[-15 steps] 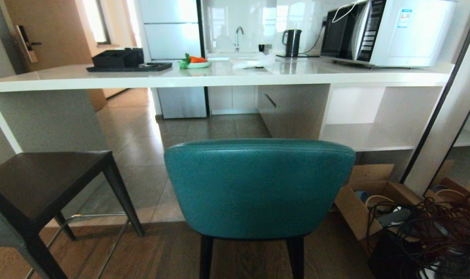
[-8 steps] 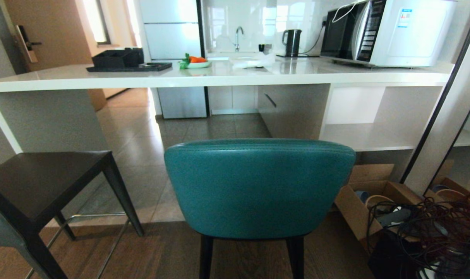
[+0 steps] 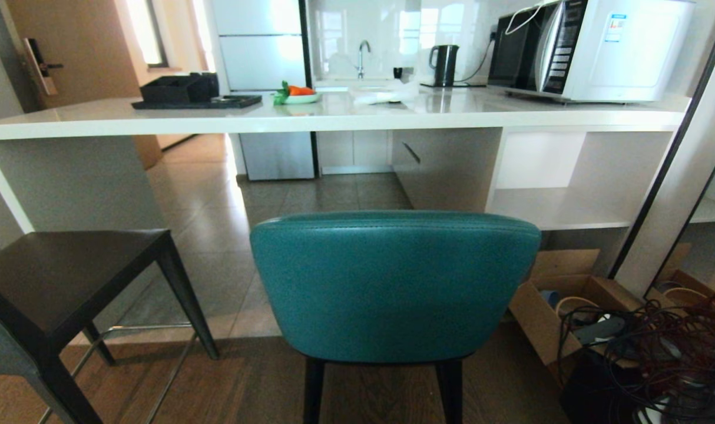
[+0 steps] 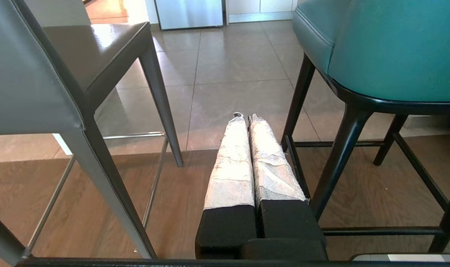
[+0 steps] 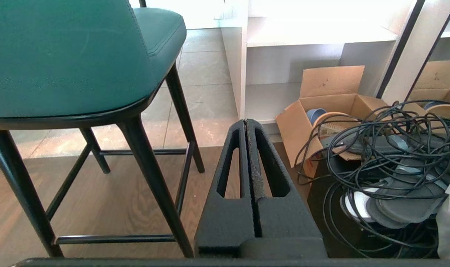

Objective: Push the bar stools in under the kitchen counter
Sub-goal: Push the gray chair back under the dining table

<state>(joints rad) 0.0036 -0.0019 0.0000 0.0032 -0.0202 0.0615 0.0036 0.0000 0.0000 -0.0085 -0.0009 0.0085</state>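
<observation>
Both pincers closed, empty: left gripper (image 4: 246,118), right gripper (image 5: 246,121). Push teal stool (image 3: 393,285) backrest centre, straight under counter (image 3: 334,121)

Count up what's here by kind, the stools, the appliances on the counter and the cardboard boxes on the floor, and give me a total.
Stools: 2, the teal stool and the dark grey stool
Counter appliances: 2, the microwave and the kettle
Cardboard boxes: 1, the open box; the one at far right looks like a mirror reflection
Total: 5
</observation>
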